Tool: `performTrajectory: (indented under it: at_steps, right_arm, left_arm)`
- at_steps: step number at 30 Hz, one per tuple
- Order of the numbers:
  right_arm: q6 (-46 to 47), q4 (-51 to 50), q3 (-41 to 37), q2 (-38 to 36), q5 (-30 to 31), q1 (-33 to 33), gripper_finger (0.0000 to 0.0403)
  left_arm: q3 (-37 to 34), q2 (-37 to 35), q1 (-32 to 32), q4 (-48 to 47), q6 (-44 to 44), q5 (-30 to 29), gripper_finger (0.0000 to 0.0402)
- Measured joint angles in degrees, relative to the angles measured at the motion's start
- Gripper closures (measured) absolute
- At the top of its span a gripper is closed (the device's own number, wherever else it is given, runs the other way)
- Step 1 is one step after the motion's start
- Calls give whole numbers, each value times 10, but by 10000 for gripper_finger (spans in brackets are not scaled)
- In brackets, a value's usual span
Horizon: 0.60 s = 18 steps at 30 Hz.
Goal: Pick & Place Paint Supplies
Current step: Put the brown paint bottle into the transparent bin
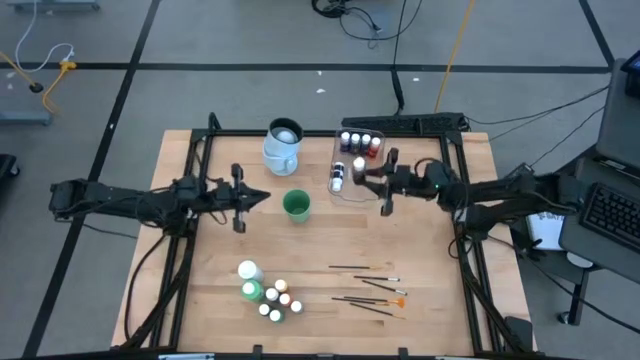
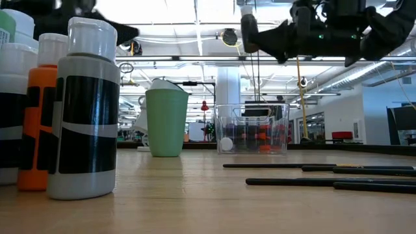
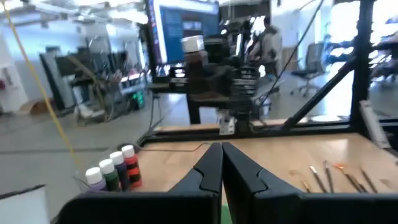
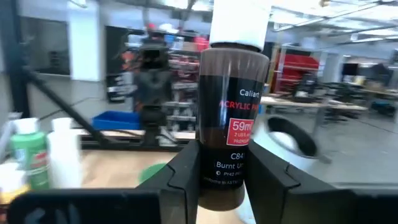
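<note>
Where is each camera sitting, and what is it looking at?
High view: above, looking down on the table; both arms show.
Low view: at tabletop height, looking across at the green cup; the right gripper hangs above.
Left wrist view: behind the shut left gripper, facing the right arm.
Right wrist view: behind the right gripper holding a brown paint bottle.
Shared: the clear tub shows high and low.

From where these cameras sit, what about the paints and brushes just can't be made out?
- Brown paint bottle: the right gripper covers its lower label; the cap runs off the frame top in the right wrist view.
- Bottles inside the clear tub: labels too small to read from above; blurred behind plastic in the low view.
- Brushes: bristles too thin to tell from above; tips cut off by the low view's edge.
</note>
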Motion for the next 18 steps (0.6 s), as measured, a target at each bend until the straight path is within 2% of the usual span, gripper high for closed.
performTrajectory:
  at_steps: [4,7,10,15,18]
  right_arm:
    - [-33,1,22,46,-2,39,312]
    - [-48,33,30,77,-15,56,312]
    - [-58,70,32,109,-61,67,312]
    - [-60,98,32,138,-63,72,312]
    - [-64,115,32,150,-63,75,312]
  left_arm:
    - [87,111,-16,-13,1,-5,374]
    - [164,194,-25,-27,15,3,343]
    - [233,269,-33,-35,29,4,291]
    - [328,349,-35,-38,56,10,180]
    - [365,389,-32,-46,57,37,133]
